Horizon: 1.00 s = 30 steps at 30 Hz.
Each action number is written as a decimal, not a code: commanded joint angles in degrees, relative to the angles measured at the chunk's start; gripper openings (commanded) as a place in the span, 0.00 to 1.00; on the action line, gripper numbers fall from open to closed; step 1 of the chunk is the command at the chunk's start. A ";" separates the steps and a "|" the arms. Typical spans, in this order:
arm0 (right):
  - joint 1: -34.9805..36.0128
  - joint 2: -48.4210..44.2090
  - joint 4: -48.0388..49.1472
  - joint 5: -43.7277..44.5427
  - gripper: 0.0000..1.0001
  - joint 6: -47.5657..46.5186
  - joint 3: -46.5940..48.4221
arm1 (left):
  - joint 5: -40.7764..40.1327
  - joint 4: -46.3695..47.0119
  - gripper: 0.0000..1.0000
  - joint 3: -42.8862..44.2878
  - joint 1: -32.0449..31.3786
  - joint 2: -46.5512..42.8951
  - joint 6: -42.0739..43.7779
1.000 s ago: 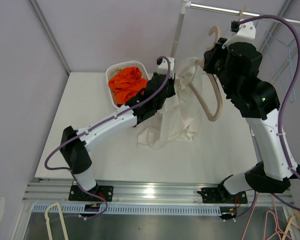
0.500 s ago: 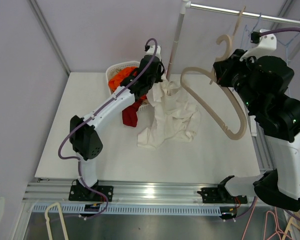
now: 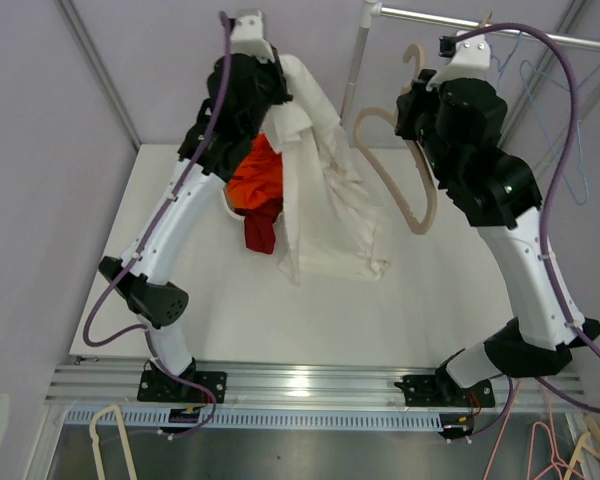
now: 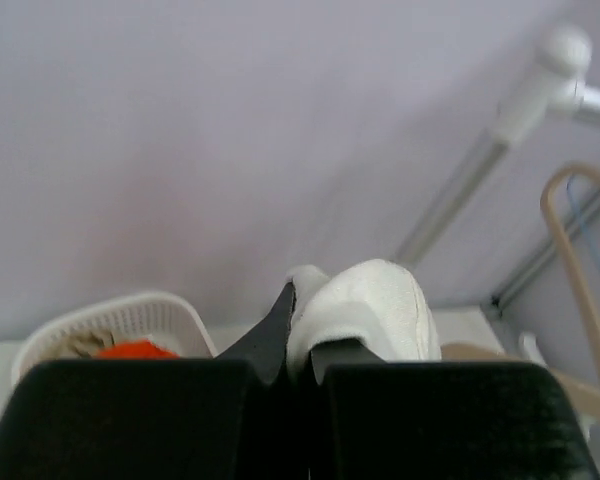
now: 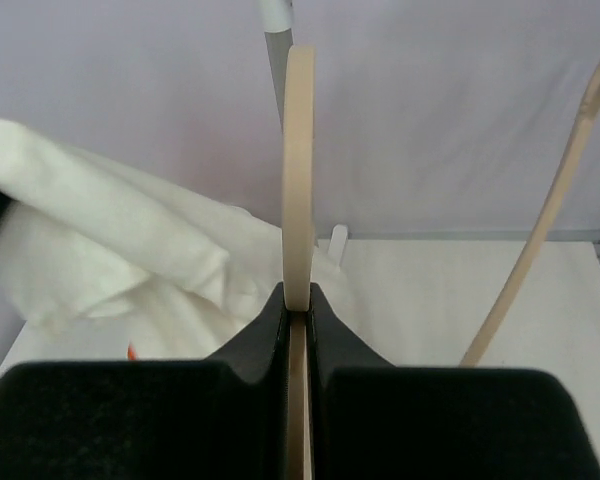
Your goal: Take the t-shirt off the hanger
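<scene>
The white t-shirt [image 3: 325,200] hangs from my left gripper [image 3: 272,88], which is raised high over the back of the table and shut on a fold of it [image 4: 358,305]. Its lower part rests on the table. The beige hanger [image 3: 405,190] is held up to the right, apart from the shirt, with my right gripper [image 3: 412,118] shut on it. In the right wrist view the hanger's bar [image 5: 299,170] stands upright between the shut jaws of my right gripper [image 5: 298,300], with the t-shirt [image 5: 110,250] behind to the left. In the left wrist view my left gripper [image 4: 302,332] pinches the cloth.
A white basket [image 3: 228,200] with orange clothes [image 3: 257,180] sits at the back left, and a red cloth [image 3: 260,235] hangs over its side. A clothes rack [image 3: 356,60] stands behind, blue wire hangers [image 3: 572,110] on its rail. Spare hangers [image 3: 110,440] lie below the table's front edge.
My left arm has lifted the t-shirt high and to the back left, clear of the hanger. My right arm has swung the bare hanger back toward the middle.
</scene>
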 commanded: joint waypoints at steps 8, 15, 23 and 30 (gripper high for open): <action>-5.70 10.09 16.76 1.35 0.00 -6.20 8.51 | 2.98 29.32 0.01 7.21 13.50 -4.14 -0.03; -8.70 16.16 22.92 2.05 0.00 -8.31 11.23 | 7.45 35.73 0.01 16.72 22.65 4.57 -8.78; -11.42 22.49 30.65 2.05 0.00 -11.73 12.73 | 7.12 38.45 0.01 13.75 25.30 8.28 -7.68; -14.15 26.18 34.00 1.96 0.00 -13.67 15.10 | 9.05 40.05 0.01 -6.47 23.72 9.32 -6.88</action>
